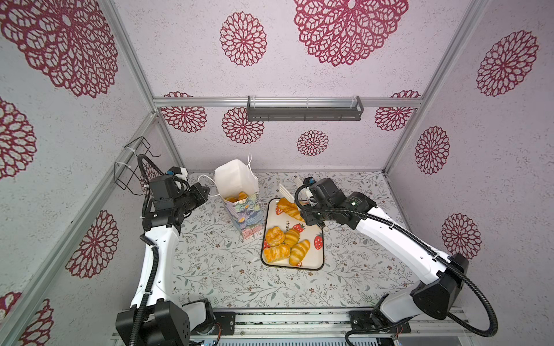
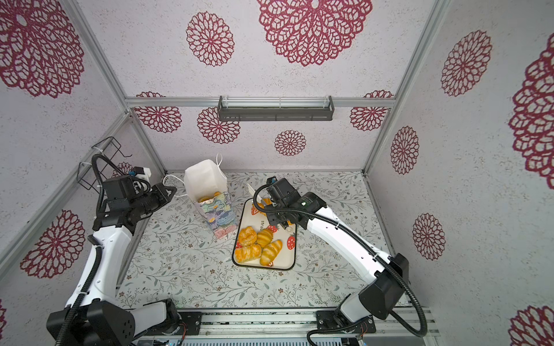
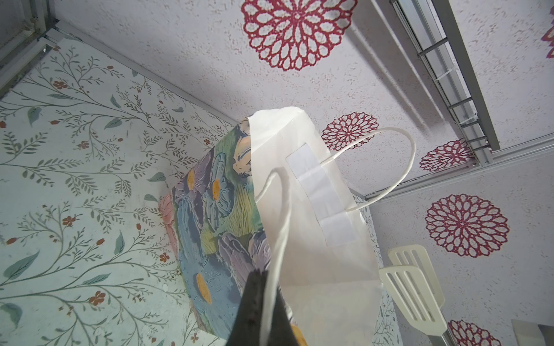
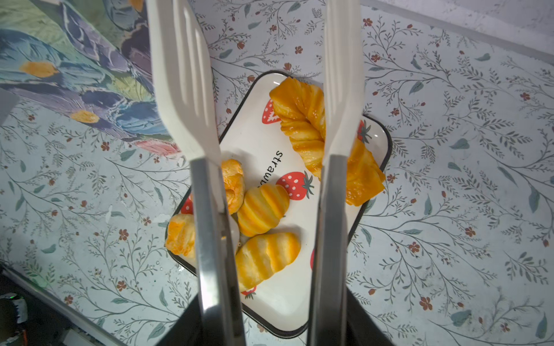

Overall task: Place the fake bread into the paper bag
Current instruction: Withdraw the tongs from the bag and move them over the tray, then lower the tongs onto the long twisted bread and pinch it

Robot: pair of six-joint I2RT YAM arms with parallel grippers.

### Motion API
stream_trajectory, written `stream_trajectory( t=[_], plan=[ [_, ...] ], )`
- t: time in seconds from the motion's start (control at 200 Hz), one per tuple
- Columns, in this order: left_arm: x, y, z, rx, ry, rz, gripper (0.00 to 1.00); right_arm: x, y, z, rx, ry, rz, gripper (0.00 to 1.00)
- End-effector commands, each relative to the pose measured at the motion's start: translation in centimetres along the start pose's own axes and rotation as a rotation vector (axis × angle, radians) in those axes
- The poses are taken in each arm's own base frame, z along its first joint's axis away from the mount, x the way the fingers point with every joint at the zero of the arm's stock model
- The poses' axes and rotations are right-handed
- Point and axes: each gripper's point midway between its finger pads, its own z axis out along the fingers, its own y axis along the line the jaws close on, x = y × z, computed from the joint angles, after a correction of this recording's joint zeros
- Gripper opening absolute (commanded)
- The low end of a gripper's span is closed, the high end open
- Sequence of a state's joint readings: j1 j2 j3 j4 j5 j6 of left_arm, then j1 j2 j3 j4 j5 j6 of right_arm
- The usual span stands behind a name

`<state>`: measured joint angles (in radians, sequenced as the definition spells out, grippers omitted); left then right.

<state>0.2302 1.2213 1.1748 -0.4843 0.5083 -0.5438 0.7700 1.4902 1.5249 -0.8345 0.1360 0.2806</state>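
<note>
Right wrist view: my right end effector (image 4: 274, 329) held spread tongs (image 4: 183, 99) over the fake bread (image 4: 263, 209); my left end effector (image 3: 257, 299) pinched the handle (image 3: 284, 230) of the paper bag (image 3: 209, 227).

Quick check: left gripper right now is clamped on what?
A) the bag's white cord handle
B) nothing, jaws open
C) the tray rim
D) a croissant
A: in the left wrist view the left gripper is shut, with the white cord handle of the paper bag running through its closed grip. No bread or tray is in it.
</note>
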Motion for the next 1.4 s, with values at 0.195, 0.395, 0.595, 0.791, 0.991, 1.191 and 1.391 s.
stream_trajectory(
  t=[0.195,0.395,0.595,0.791,0.991,1.191,1.391],
  plan=[
    [-0.2,0.1,-0.4,0.000,-0.019,0.006,0.00,1.8,-3.5,1.5,0.199,0.050,-0.094,0.52],
    [-0.2,0.2,-0.4,0.000,-0.018,0.004,0.00,2.7,-4.1,2.9,0.258,0.091,-0.139,0.51],
    [-0.2,0.1,-0.3,0.000,-0.018,0.004,0.00,3.5,-3.5,4.5,0.301,0.136,-0.218,0.51],
    [-0.2,0.1,-0.3,0.001,-0.017,0.003,0.00,4.3,-2.7,5.8,0.319,0.172,-0.277,0.50],
    [-0.1,0.2,-0.3,0.001,-0.014,0.001,0.00,5.3,-3.0,7.1,0.357,0.214,-0.311,0.48],
    [-0.1,0.1,-0.3,0.003,-0.014,0.002,0.00,6.1,-3.2,8.2,0.388,0.242,-0.336,0.46],
    [-0.1,0.1,-0.3,0.002,-0.016,0.004,0.00,6.8,-3.3,8.9,0.400,0.260,-0.347,0.45]
  ],
)
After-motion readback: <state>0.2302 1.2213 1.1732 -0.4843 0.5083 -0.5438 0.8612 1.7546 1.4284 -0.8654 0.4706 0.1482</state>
